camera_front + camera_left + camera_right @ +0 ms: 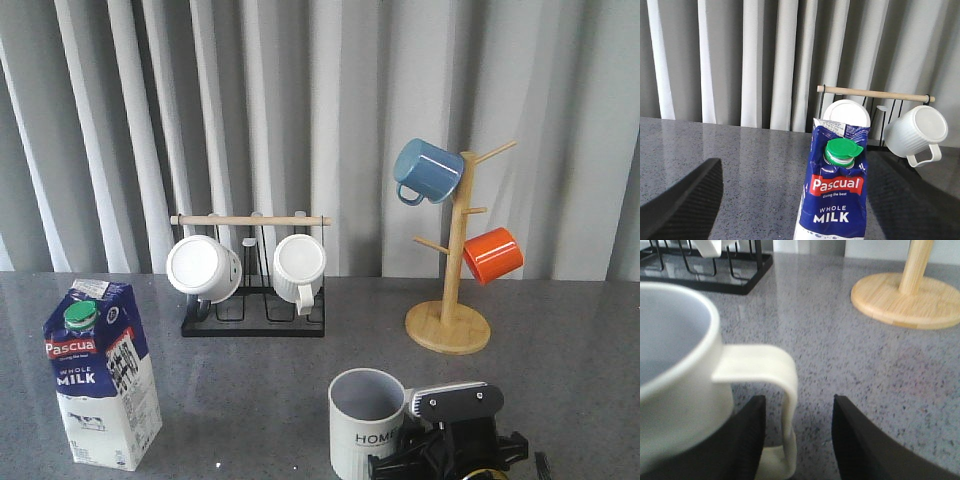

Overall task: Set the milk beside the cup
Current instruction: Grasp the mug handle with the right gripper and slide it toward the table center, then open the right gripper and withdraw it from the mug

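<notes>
- One milk (101, 375) carton stands upright at the front left of the grey speckled surface (560, 390): blue and white, gable-topped, green round cap, red "Pascual" band, "WHOLE MILK" below.
- Well apart to its right stands the cup (364, 423), pale and ribbed, grey inside, part of "HOME" showing in black.
- Only the left wrist view shows the left hand (805, 200): its dark fingers (682, 202) are spread wide on either side of the carton, not touching it.
- The right wrist view shows the right hand (799, 437) clearly: its fingers (742, 437) are parted around the cup's handle (774, 390), with a gap on one side.
- Behind, the front view takes in a black rack (254, 322) with two white mugs (204, 268) and a wooden mug tree (450, 320) carrying a blue mug (428, 171) and an orange mug (493, 254).
</notes>
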Available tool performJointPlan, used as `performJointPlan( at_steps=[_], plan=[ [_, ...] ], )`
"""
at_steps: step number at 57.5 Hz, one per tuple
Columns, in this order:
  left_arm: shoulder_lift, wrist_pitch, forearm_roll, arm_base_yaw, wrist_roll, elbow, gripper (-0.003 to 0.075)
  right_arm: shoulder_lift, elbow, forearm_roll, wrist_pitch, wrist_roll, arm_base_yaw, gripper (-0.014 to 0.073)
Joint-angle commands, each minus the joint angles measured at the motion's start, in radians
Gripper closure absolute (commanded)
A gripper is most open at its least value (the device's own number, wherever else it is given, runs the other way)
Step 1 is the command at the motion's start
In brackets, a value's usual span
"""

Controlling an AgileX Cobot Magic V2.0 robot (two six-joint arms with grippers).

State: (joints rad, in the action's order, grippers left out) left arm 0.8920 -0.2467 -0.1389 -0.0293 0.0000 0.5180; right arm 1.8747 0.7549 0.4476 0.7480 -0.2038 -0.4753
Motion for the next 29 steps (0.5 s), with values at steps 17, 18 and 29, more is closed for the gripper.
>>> performJointPlan(
  at_steps=[17, 18, 29],
  plan=[
    [-0.007, -0.084, -0.007, -0.004, 0.0, 0.036, 0.015, -0.214, -0.217, -0.185, 0.245, 0.002, 0.011, 0.025],
    [-0.007, -0.084, -0.007, -0.004, 0.0, 0.036, 0.015, -0.233, -0.227, -0.204, 0.242, 0.005, 0.017, 0.025],
    [-0.007, -0.084, -0.007, -0.004, 0.0, 0.036, 0.015, -0.443, -0.244, -0.315, 0.076, 0.042, 0.12, 0.025]
  ],
)
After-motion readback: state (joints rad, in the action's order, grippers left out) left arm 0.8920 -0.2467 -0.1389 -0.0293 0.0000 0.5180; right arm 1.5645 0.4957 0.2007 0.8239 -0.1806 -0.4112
